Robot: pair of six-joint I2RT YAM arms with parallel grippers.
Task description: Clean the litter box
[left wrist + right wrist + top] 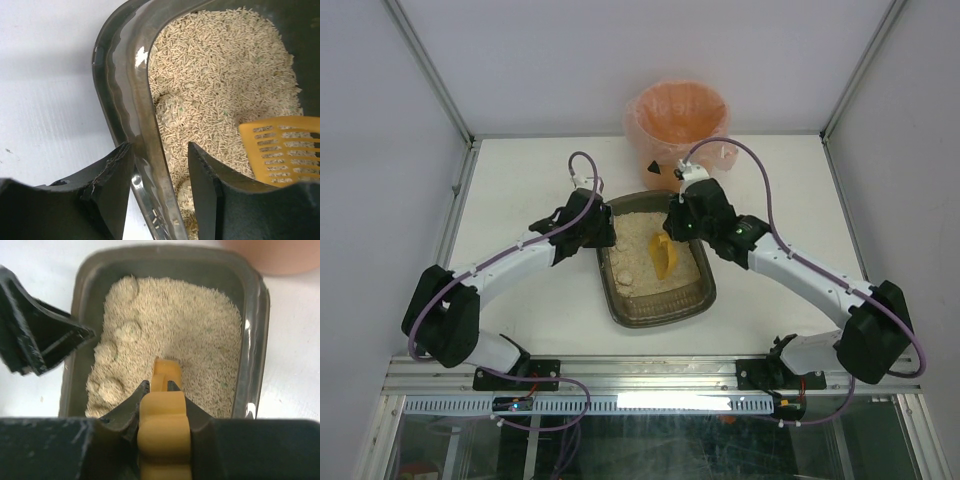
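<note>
The litter box [660, 312] is a dark grey-brown tray in the middle of the table, with beige litter [635, 240] piled toward its far end. My left gripper [607, 233] is open and straddles the box's left wall [127, 80]: one finger [107, 185] is outside, the other [212, 190] is inside over the litter. My right gripper [672, 228] is shut on the handle of the yellow slotted scoop [164, 425], whose blade [663, 257] rests tilted in the litter and also shows in the left wrist view [282, 155]. Round clumps [111, 387] lie along the left side.
A round bin with a pink liner [677, 118] stands just beyond the box's far end. The enclosure's white walls and metal frame [460, 170] bound the table. The left gripper's finger [45, 335] shows at the box's left rim in the right wrist view.
</note>
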